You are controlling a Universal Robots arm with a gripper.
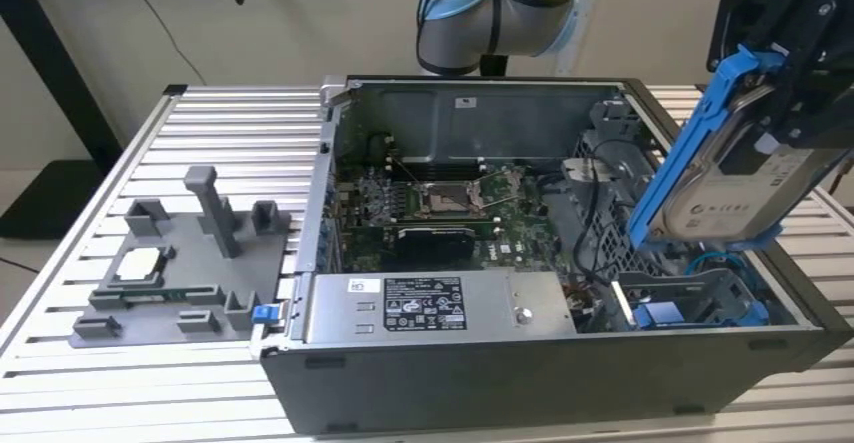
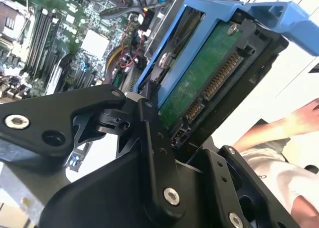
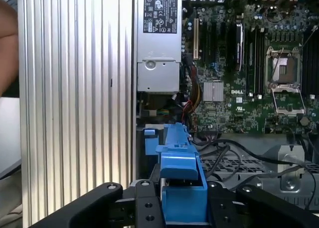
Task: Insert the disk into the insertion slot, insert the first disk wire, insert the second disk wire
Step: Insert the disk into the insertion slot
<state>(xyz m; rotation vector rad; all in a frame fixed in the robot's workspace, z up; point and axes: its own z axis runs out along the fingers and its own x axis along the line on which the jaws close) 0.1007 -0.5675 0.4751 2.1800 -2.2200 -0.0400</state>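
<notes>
Gripper (image 1: 777,111) is pinching the disk (image 1: 727,198) by its blue carrier (image 1: 691,138), with the jaws pressed onto the frame from both sides (in the second wrist view the disk (image 2: 199,83) is showing its green board face and connector end, one finger (image 2: 149,123) lying along its edge). The disk is hanging about upright in the air, touching nothing but the gripper. It is sitting over the insertion slot (image 1: 687,298), which in the exterior view is at 6 o'clock of the disk, in the 4 o'clock corner of the case (image 1: 534,383). My read: the insertion is in hand, nothing seated yet. To do it well, I'd be squaring the carrier rails to the slot walls before descending. I'd lead with the lower end, go slowly and watch for binding at the blue tabs (image 1: 661,315). In the way: a thin blue wire (image 1: 718,258) is looping at the slot's 12 o'clock rim, just under the disk's lower end, and looks likely to snag. Dark cables (image 1: 601,158) are running at 11 o'clock of the slot, near but apart. The power-supply box (image 1: 427,308) is flanking the slot at 9 o'clock, the motherboard (image 1: 441,203) at 10 o'clock. The grey fixture tray (image 1: 187,263) is lying on the slatted table (image 1: 200,123), well apart at 9 o'clock. A person's arm (image 2: 279,128) is showing beyond the disk in the second wrist view, apart from it.
</notes>
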